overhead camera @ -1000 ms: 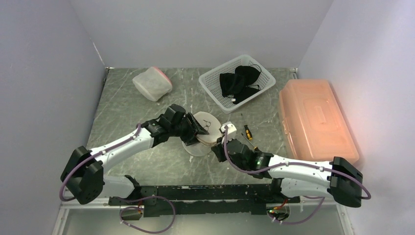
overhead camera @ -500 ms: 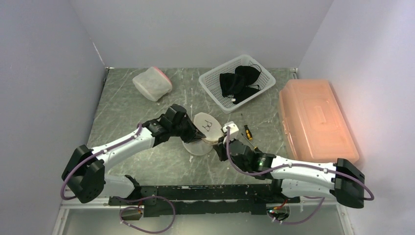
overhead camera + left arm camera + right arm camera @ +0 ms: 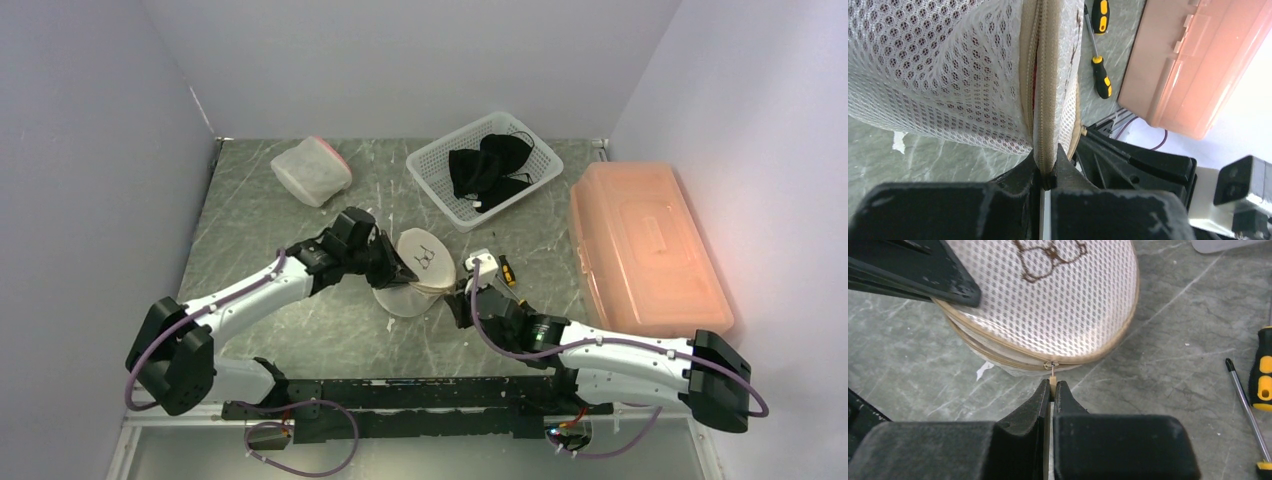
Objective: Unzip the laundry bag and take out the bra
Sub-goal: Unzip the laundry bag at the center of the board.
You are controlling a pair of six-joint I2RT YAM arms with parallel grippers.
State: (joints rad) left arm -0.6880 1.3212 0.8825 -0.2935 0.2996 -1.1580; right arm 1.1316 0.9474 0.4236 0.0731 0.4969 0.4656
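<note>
Item: left gripper, jaws closed to a bare slit, pinching the beige zipper tape on the rim of the laundry bag. The white mesh bulges away ahead of and to the left of the fingertips. Just left of the clamped tape a narrow gap shows a sliver of red inside the bag; what it belongs to cannot be told. Item: right gripper, jaws likewise pressed together, holding the small beige zipper pull, which hangs from the slider directly ahead of the tips. The domed bag, printed with a brown outline figure, rises just beyond. Item: in the overhead view the laundry bag sits between the two tools, with the left gripper on its left rim and the right gripper at its near right edge. Sundry: two yellow-and-black screwdrivers lie on the table to the right of the right gripper. Well beyond both tools stand a white basket holding a black garment and a lidded food container. Far right of them is an orange storage box.
</note>
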